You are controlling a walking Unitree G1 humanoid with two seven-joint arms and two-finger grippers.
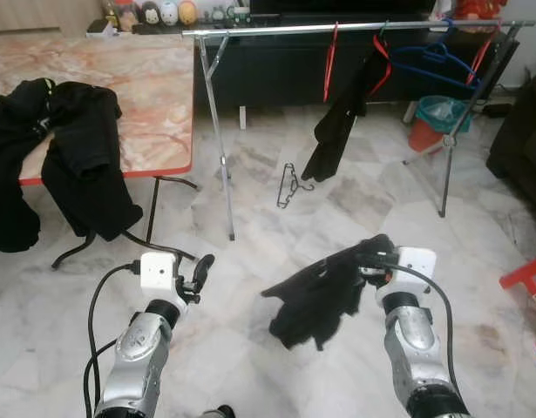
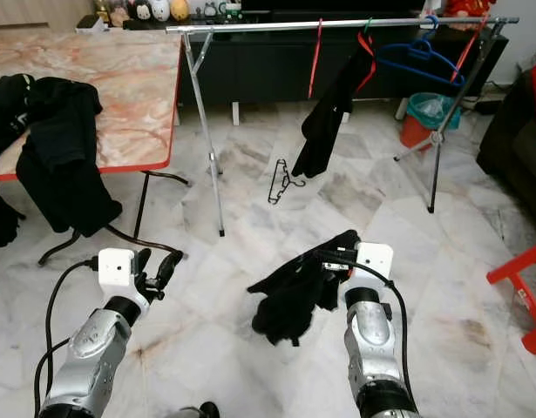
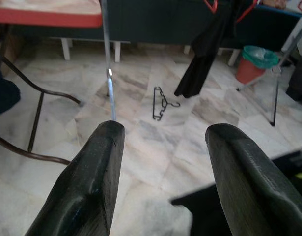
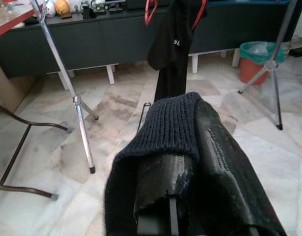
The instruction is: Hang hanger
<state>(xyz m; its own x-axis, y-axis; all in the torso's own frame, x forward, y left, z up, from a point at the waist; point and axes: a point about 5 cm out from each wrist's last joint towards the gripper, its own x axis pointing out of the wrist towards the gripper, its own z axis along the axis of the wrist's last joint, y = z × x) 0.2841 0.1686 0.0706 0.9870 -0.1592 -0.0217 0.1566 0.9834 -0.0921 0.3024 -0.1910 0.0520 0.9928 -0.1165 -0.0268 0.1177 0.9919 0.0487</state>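
Hanger [image 1: 288, 185] (thin black wire) lies on marble floor [image 1: 355, 209]; right gripper [image 1: 365, 259] jaws clamp ribbed black garment [image 1: 315, 300], left gripper [image 1: 198, 272] jaws apart.

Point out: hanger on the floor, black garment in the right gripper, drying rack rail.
hanger on the floor [image 1: 289, 185], left eye view, its wire body.
black garment [image 1: 318, 300], left eye view, middle of the hanging cloth.
drying rack rail [image 1: 276, 30], left eye view, bare bar left of the red hanger.

Left pincer [image 1: 200, 272] gapes wide, held forward; right pincer [image 4: 190, 162] clamped together, raised.
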